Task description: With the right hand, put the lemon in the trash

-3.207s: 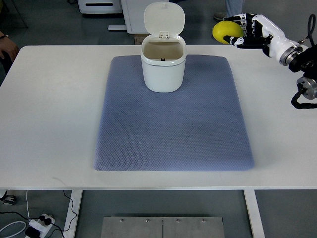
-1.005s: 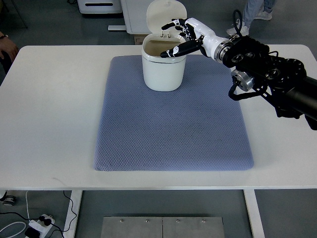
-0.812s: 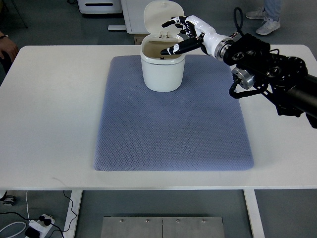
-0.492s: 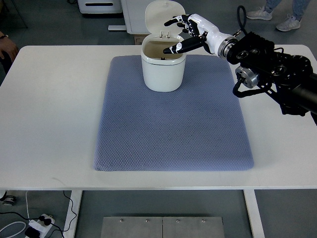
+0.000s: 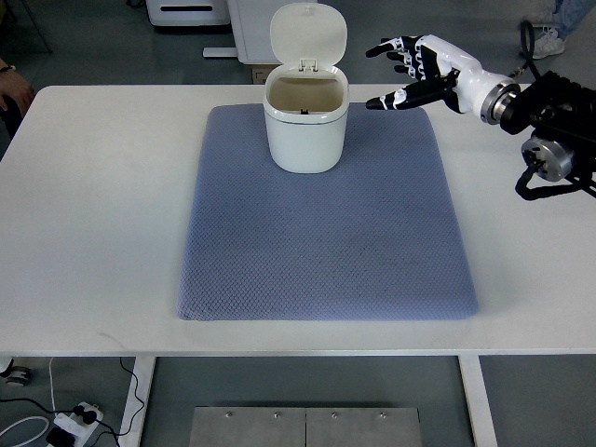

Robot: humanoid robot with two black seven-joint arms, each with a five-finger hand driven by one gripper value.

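A small white trash can (image 5: 306, 126) stands at the back of the grey-blue mat (image 5: 326, 223), its lid (image 5: 308, 35) flipped up. The lemon is not visible; the can's inside shows only shadowed wall. My right hand (image 5: 396, 74) hovers to the right of the can, above the mat's back right corner, its fingers spread and holding nothing. Its arm comes in from the right edge. The left arm does not show.
The white table (image 5: 93, 214) carries the mat. A person's hand shows at the far left edge (image 5: 9, 84), and a person's shoe (image 5: 549, 42) is on the floor behind the table. White cabinets stand beyond the table's back edge.
The right hand carried the lemon to the can, opened over its mouth, and has now drawn back to the right, empty. The lemon is gone from view.
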